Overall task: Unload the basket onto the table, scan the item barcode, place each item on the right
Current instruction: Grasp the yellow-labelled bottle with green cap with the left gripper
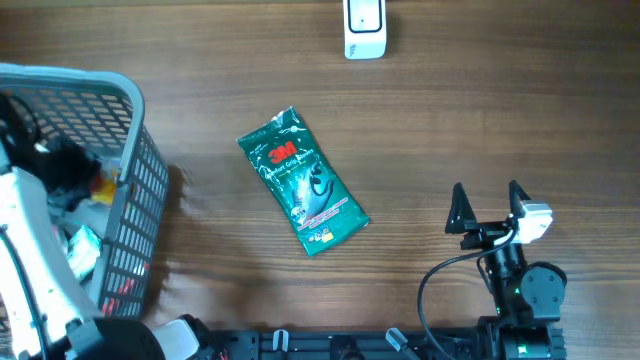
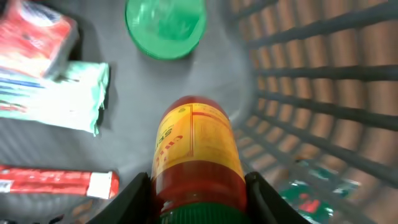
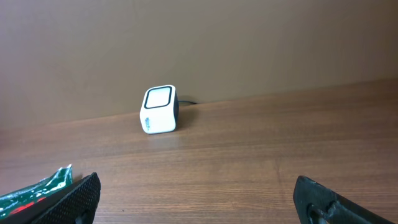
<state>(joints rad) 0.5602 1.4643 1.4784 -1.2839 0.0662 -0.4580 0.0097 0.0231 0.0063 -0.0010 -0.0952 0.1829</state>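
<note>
**Left jaws on red bottle inside basket; scanner well apart**

Left wrist: the red bottle [image 2: 196, 155] with a yellow label sat nearest, bottom centre. The left gripper [image 2: 198, 190] was clamped on it, a finger against each flank. The frame was blurred. On the basket [image 2: 323, 93] floor around it lay a green lid [image 2: 165, 25] at top centre, a pale green pack [image 2: 62, 93] at left and a red carton [image 2: 56, 182] at lower left. The grid wall stood close at right.

Overhead: the left arm [image 1: 30, 250] reached into the basket at the left edge. A green 3M pouch [image 1: 303, 182] lay mid-frame on the table [image 1: 500, 100]. The scanner [image 1: 364, 28] stood at the top edge, well apart from the basket. The right gripper [image 1: 486, 192] sat at lower right, jaws wide apart and empty.

Right wrist: the scanner was left of centre, with the pouch tip in the lower left corner.

Risks: the round bottle could twist or slip in the grip on lifting. It could also catch the near wall. The barcode side was not visible and may end up facing away from the scanner, so the read would miss.
</note>
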